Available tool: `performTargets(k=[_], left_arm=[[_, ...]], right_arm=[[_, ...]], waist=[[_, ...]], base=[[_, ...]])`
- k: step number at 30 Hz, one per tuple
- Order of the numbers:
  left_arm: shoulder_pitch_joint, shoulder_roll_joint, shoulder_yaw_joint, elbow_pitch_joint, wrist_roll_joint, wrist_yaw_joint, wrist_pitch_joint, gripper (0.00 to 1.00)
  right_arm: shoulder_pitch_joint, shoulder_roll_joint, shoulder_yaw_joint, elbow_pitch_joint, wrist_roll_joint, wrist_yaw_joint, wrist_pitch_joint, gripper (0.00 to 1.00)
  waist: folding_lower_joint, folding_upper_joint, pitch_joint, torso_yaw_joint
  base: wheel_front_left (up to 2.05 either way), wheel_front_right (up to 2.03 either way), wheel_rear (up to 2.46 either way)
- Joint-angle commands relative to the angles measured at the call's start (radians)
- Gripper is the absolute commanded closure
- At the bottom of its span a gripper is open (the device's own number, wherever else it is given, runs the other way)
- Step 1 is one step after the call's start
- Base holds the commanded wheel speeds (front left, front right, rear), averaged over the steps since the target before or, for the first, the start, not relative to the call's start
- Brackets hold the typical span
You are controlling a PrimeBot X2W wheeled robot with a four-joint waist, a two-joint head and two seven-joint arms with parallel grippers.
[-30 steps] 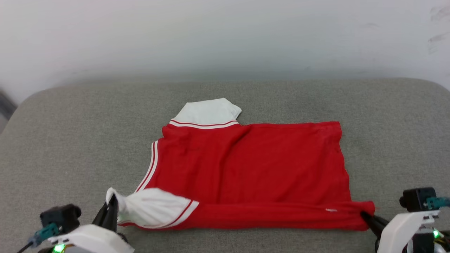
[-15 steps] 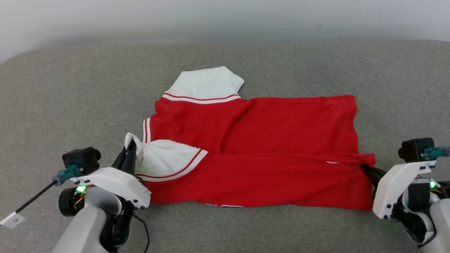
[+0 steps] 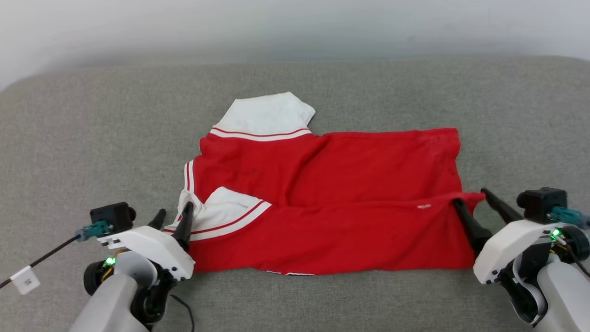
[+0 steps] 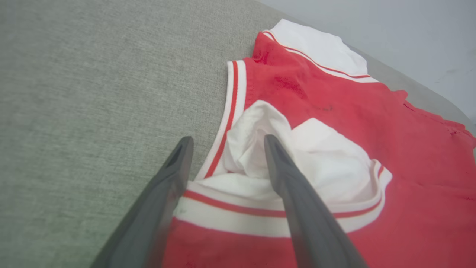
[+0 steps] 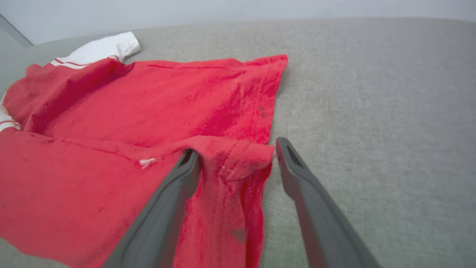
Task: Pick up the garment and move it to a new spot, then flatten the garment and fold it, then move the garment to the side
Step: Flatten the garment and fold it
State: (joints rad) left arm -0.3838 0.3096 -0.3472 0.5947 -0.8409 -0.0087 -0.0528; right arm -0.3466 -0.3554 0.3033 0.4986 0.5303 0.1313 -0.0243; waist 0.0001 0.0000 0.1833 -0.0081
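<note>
Folding looks to be under way on a grey padded worktop, where the garment, a red shirt with white sleeves, lies spread sideways across the middle, collar end to the robot's left and hem to its right. Its near long edge is turned over onto the body, which reads as a first lengthwise fold laid down. The left tool stands released, fingers apart at the bunched near sleeve; one finger rests against the white cloth and the other is over bare worktop. The right tool is likewise released, its fingers spread on either side of the raised hem corner and gripping nothing. The pick-up, the move and the flattening appear done. The far edge and far sleeve lie unfolded, so the remaining folds and the shift to the side seem to be left. The turned-over flap hides the layer beneath it, and the upturned face is plain red apart from a small white label, so any print underneath cannot be seen. A sliver of striped trim peeks out at the near edge. Both arms are cut off at the bottom of the head view. Whether the right tool's fingers touch the cloth is hard to tell.
</note>
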Motion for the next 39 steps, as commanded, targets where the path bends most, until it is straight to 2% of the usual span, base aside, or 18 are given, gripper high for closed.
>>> performTargets(k=[1,4,7,13,21,24,26,32,36,37,38,39], left_arm=[[-0.005,0.007,0.004,-0.001,-0.003,-0.004,-0.007,0.00],[0.012,0.041,0.010,-0.012,-0.003,-0.013,0.003,0.00],[0.022,0.086,0.012,-0.046,-0.006,-0.015,0.043,0.00],[0.037,0.197,-0.003,-0.165,0.009,0.023,0.196,0.00],[0.093,0.310,-0.088,-0.295,-0.014,0.072,0.542,0.00],[0.115,0.330,-0.102,-0.309,-0.046,0.098,0.651,0.00],[0.108,0.346,-0.104,-0.308,-0.046,0.107,0.684,0.00],[0.080,0.325,-0.121,-0.258,-0.065,0.114,0.740,0.00],[0.085,0.273,-0.139,-0.198,-0.098,0.106,0.773,0.00],[0.089,0.255,-0.142,-0.186,-0.111,0.102,0.778,0.57],[0.094,0.239,-0.146,-0.177,-0.119,0.099,0.778,0.81],[0.100,0.224,-0.147,-0.170,-0.127,0.093,0.771,1.00]], right_arm=[[0.011,-0.006,0.002,-0.008,-0.004,-0.001,-0.029,0.00],[0.033,-0.016,0.000,-0.025,-0.028,-0.001,-0.155,0.00],[0.059,-0.014,-0.017,-0.041,-0.040,-0.001,-0.197,0.00],[0.123,0.007,-0.045,-0.046,-0.030,-0.001,-0.152,0.00],[0.199,0.034,-0.092,-0.133,-0.058,-0.001,-0.101,0.00],[0.205,0.050,-0.098,-0.165,-0.069,-0.001,-0.084,0.00],[0.198,0.060,-0.098,-0.185,-0.076,-0.001,-0.078,0.00],[0.167,0.076,-0.102,-0.226,-0.088,-0.001,-0.076,0.00],[0.152,0.082,-0.101,-0.236,-0.093,-0.001,-0.080,0.00],[0.150,0.083,-0.102,-0.237,-0.094,-0.001,-0.080,0.00],[0.149,0.083,-0.102,-0.238,-0.093,-0.001,-0.080,0.00],[0.148,0.082,-0.103,-0.238,-0.091,-0.001,-0.080,0.00]], waist=[[-0.0001,0.0000,-0.019,-0.008],[-0.0001,0.0000,-0.053,-0.019],[-0.0001,0.0000,-0.078,-0.027],[-0.0001,0.0000,-0.105,-0.034],[-0.0001,0.0000,-0.109,-0.062],[-0.0001,0.0000,-0.093,-0.081],[-0.0001,0.0000,-0.076,-0.094],[-0.0001,0.0000,-0.009,-0.117],[-0.0001,0.0000,0.024,-0.123],[-0.0001,0.0000,0.028,-0.122],[-0.0001,0.0000,0.030,-0.122],[-0.0001,0.0000,0.031,-0.121]], base=[[0.00,0.00,0.00],[0.00,0.00,0.00],[0.00,0.00,0.00],[0.00,0.00,0.00],[0.00,0.00,0.00],[0.00,0.00,0.00],[0.00,0.00,0.00],[0.00,0.00,0.00],[0.00,0.00,0.00],[0.00,0.00,0.00],[0.00,0.00,0.00],[0.00,0.00,0.00]])
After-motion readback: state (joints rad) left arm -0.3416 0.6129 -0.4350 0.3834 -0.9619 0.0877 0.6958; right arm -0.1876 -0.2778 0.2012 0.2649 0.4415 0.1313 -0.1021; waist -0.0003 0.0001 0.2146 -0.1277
